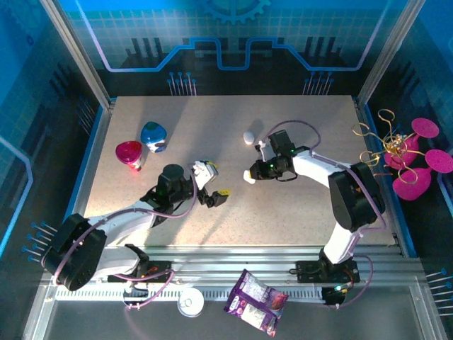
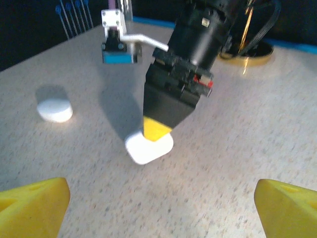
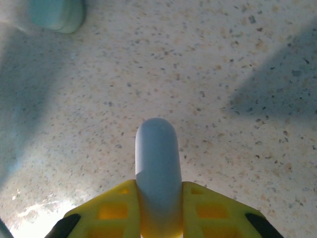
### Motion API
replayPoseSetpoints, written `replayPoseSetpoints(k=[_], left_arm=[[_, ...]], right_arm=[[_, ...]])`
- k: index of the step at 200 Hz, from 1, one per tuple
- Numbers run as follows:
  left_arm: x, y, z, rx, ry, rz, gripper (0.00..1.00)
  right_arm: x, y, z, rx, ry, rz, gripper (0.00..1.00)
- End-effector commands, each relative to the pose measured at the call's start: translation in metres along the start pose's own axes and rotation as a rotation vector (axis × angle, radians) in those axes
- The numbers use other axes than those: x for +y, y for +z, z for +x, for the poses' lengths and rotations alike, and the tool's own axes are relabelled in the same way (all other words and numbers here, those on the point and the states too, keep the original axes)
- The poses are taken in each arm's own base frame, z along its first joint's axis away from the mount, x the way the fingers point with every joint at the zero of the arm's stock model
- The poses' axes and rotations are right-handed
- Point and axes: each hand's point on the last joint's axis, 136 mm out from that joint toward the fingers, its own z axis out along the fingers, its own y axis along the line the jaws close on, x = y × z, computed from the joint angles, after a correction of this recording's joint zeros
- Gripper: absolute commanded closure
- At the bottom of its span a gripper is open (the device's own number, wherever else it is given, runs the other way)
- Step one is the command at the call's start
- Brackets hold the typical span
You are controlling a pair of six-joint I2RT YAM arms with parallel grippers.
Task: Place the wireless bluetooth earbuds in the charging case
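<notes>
Grips a white case [image 3: 157, 144] tight in the right pincer [image 3: 158, 206], with one yellow finger [image 3: 106, 213] pressed on each side. Pokes out past them toward 12 o'clock in the right wrist view, smooth and round at the end. Hangs low over the speckled counter [image 3: 237, 59]; cannot tell if touching. Further out at 11 o'clock, well apart: a mint case [image 3: 54, 14], up in the corner.

Across from there, the left pincer [image 2: 161, 210]: released, yellow fingers [image 2: 32, 206] spread wide apart, gripping nothing. Looks straight at the white case, up at 12 o'clock of the gap, away from both fingers.

Seen from above, at 12 o'clock of the held case: a second case [image 1: 248, 137], white, small and round, lying alone on the counter. Far off toward 9 o'clock: a red thing [image 1: 129, 154] and a blue thing [image 1: 153, 136], side by side.
</notes>
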Motion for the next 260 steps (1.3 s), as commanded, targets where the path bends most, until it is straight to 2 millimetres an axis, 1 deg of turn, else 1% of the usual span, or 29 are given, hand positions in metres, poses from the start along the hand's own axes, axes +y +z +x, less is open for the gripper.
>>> replayPoseSetpoints(k=[1, 16, 29, 42, 50, 63, 94, 112, 124, 128, 132, 144, 150, 159, 167, 170, 171, 178, 179, 180, 182, 199, 205, 214, 222, 228, 237, 245, 260], left_arm=[[0.005, -0.001, 0.009, 0.083, 0.062, -0.047, 0.03], [0.006, -0.001, 0.010, 0.086, 0.058, -0.053, 0.01], [0.008, -0.001, 0.011, 0.090, 0.049, -0.062, 0.01], [0.012, -0.001, 0.009, 0.084, 0.023, -0.086, 0.01], [0.019, -0.001, 0.008, 0.073, -0.012, -0.116, 0.01], [0.032, -0.005, 0.006, 0.051, -0.069, -0.166, 0.01], [0.075, -0.024, 0.007, 0.011, -0.206, -0.349, 0.01], [0.099, -0.042, 0.008, -0.026, -0.273, -0.468, 0.01], [0.108, -0.052, 0.007, -0.025, -0.262, -0.528, 0.01], [0.110, -0.056, 0.008, -0.015, -0.249, -0.552, 0.01], [0.114, -0.061, 0.010, -0.003, -0.240, -0.580, 0.01], [0.124, -0.075, 0.013, 0.027, -0.210, -0.650, 0.01], [0.130, -0.082, 0.016, 0.035, -0.203, -0.683, 0.01], [0.139, -0.092, 0.022, 0.031, -0.205, -0.728, 0.01], [0.148, -0.099, 0.030, 0.020, -0.216, -0.765, 0.01], [0.150, -0.101, 0.035, 0.020, -0.222, -0.770, 0.01], [0.151, -0.102, 0.036, 0.019, -0.224, -0.776, 0.01], [0.157, -0.107, 0.044, 0.019, -0.239, -0.798, 0.01], [0.158, -0.107, 0.045, 0.020, -0.242, -0.801, 0.01], [0.159, -0.108, 0.046, 0.020, -0.243, -0.804, 0.01], [0.160, -0.108, 0.049, 0.023, -0.249, -0.807, 0.01], [0.171, -0.113, 0.071, 0.025, -0.291, -0.836, 0.01], [0.175, -0.113, 0.075, 0.013, -0.301, -0.839, 0.01], [0.179, -0.111, 0.075, 0.010, -0.298, -0.838, 0.01], [0.182, -0.109, 0.073, 0.005, -0.285, -0.827, 0.01], [0.187, -0.109, 0.072, -0.009, -0.279, -0.838, 0.01], [0.194, -0.109, 0.074, -0.021, -0.284, -0.848, 0.01], [0.200, -0.108, 0.080, -0.022, -0.301, -0.844, 0.01], [0.212, -0.105, 0.094, -0.024, -0.342, -0.846, 0.01]], right_arm=[[-0.010, 0.002, -0.024, -0.057, 0.071, 0.007, 0.84], [-0.019, 0.006, -0.024, -0.053, 0.096, 0.017, 0.80], [-0.025, 0.005, -0.025, -0.059, 0.105, 0.031, 0.74], [-0.029, 0.000, -0.026, -0.075, 0.104, 0.042, 0.61], [-0.029, -0.005, -0.029, -0.097, 0.097, 0.045, 0.53], [-0.031, -0.016, -0.034, -0.140, 0.076, 0.062, 0.43], [-0.038, -0.056, -0.048, -0.283, -0.048, 0.186, 0.16], [-0.040, -0.089, -0.058, -0.411, -0.133, 0.285, 0.12], [-0.046, -0.110, -0.063, -0.499, -0.177, 0.365, 0.11], [-0.045, -0.121, -0.067, -0.541, -0.194, 0.391, 0.09], [-0.049, -0.126, -0.063, -0.563, -0.207, 0.420, 0.07], [-0.059, -0.146, -0.062, -0.654, -0.245, 0.516, 0.00], [-0.063, -0.156, -0.062, -0.704, -0.266, 0.563, 0.00], [-0.070, -0.164, -0.059, -0.760, -0.312, 0.628, 0.00], [-0.080, -0.172, -0.057, -0.821, -0.314, 0.689, 0.00], [-0.087, -0.169, -0.051, -0.818, -0.312, 0.709, 0.00], [-0.086, -0.174, -0.054, -0.841, -0.312, 0.712, 0.00], [-0.098, -0.171, -0.046, -0.843, -0.301, 0.738, 0.00], [-0.097, -0.174, -0.049, -0.860, -0.299, 0.739, 0.00], [-0.100, -0.171, -0.046, -0.850, -0.297, 0.742, 0.00], [-0.101, -0.173, -0.047, -0.860, -0.294, 0.741, 0.00], [-0.122, -0.162, -0.038, -0.837, -0.246, 0.727, 0.00], [-0.126, -0.159, -0.037, -0.841, -0.241, 0.715, 0.00], [-0.134, -0.154, -0.035, -0.852, -0.237, 0.705, 0.00], [-0.137, -0.151, -0.037, -0.873, -0.247, 0.694, 0.00], [-0.141, -0.149, -0.036, -0.852, -0.238, 0.699, 0.00], [-0.138, -0.149, -0.040, -0.863, -0.266, 0.669, 0.00], [-0.140, -0.149, -0.042, -0.884, -0.273, 0.660, 0.00], [-0.146, -0.141, -0.039, -0.886, -0.268, 0.620, 0.00]])
